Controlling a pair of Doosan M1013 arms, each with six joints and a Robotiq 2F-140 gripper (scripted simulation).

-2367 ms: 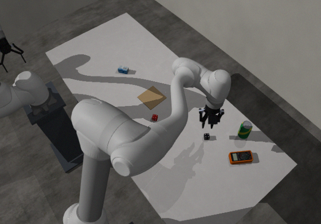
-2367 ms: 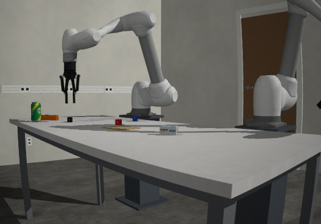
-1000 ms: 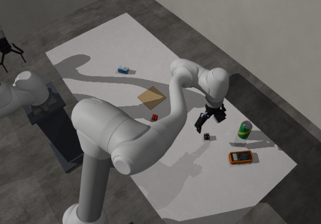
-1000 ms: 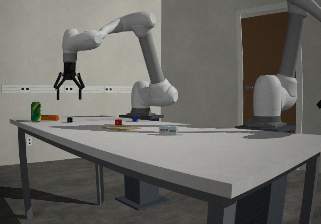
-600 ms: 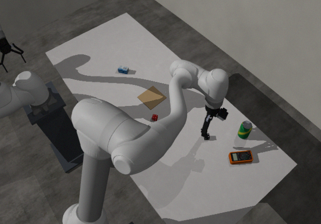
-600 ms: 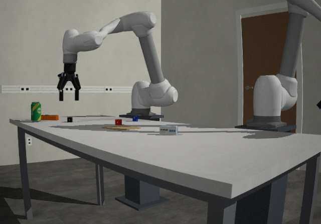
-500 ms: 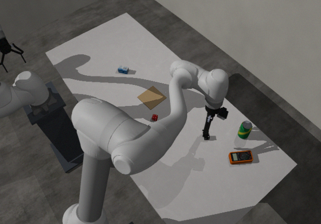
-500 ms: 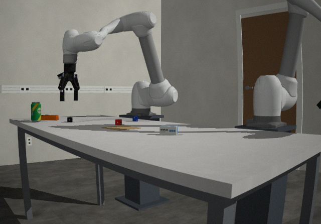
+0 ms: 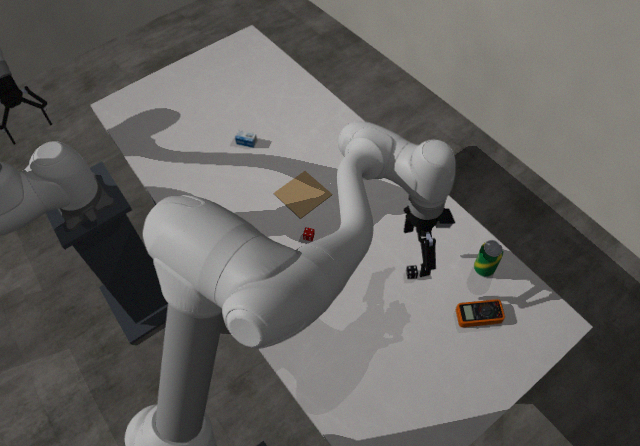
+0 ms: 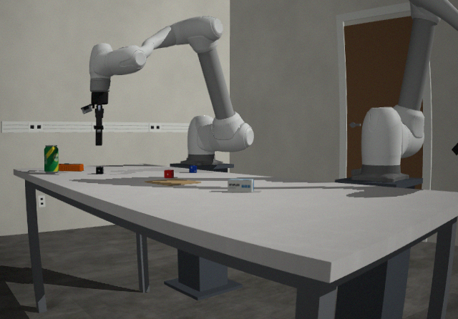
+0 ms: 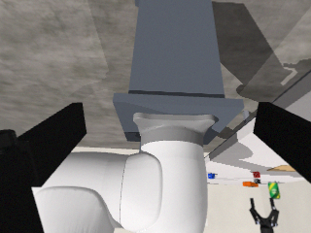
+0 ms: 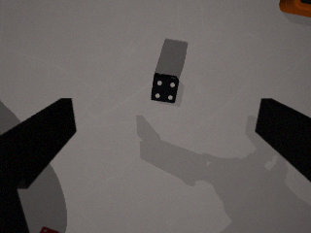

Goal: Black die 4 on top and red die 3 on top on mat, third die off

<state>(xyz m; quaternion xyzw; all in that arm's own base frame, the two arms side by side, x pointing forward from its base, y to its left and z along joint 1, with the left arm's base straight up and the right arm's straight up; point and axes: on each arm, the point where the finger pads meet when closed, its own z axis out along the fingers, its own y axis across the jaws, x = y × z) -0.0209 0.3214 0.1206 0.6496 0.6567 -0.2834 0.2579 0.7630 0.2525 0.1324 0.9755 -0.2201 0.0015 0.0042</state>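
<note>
The black die (image 9: 411, 271) (image 10: 99, 169) (image 12: 165, 88) sits flat on the table, off the mat, with four pips on top. The red die (image 9: 308, 233) (image 10: 168, 173) (image 11: 257, 174) sits on the table just off one corner of the tan mat (image 9: 297, 198) (image 10: 172, 182); its top is too small to read surely. The blue die (image 10: 192, 169) (image 11: 211, 176) is off the mat and hidden in the top view. My right gripper (image 9: 426, 271) (image 10: 99, 144) (image 12: 166, 115) is open and empty, above the table near the black die. My left gripper (image 9: 32, 132) (image 11: 169, 117) is open and empty, high beyond the table.
A green can (image 9: 486, 259) (image 10: 51, 159) and an orange multimeter (image 9: 480, 313) (image 10: 71, 167) are near the black die. A small blue-white box (image 9: 245, 139) (image 10: 240, 184) lies on the mat's other side. The right arm crosses over the table in the top view.
</note>
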